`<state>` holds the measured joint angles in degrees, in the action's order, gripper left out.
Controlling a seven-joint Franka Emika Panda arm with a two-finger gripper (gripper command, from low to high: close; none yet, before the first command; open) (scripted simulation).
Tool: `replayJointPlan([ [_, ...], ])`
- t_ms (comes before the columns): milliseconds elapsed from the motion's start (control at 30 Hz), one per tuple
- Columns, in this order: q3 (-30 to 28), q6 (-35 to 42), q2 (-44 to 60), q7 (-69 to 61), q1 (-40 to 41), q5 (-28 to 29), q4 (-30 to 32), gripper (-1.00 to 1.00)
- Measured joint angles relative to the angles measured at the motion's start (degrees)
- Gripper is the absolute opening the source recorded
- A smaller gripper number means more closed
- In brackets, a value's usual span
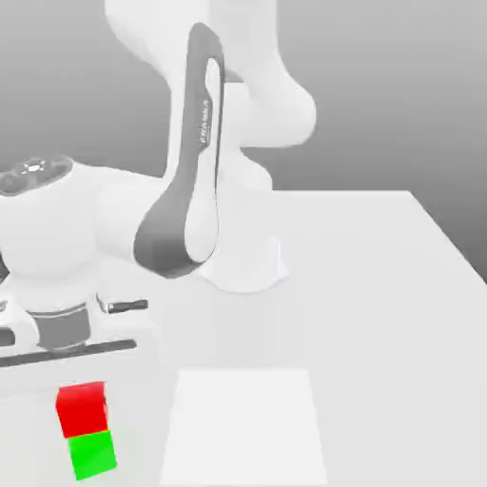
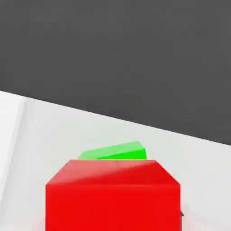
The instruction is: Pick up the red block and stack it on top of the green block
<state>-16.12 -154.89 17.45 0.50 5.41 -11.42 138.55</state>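
Observation:
The red block sits off-centre and askew on top of the green block near the front of the table, at the exterior view's left. My gripper hangs directly above the stack, its underside just over the red block's top. In the hand view the red block is very close, and a sliver of the green block shows beyond it.
A lighter white square patch lies on the table to the right of the stack. The arm's base stands behind it at mid-table. The table's edge runs down the exterior view's right.

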Motion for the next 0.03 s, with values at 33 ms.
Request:
replayJointPlan([
  [33, 0.00, 0.00, 0.00, 0.00, 0.00, 0.00, 0.00, 1.00],
])
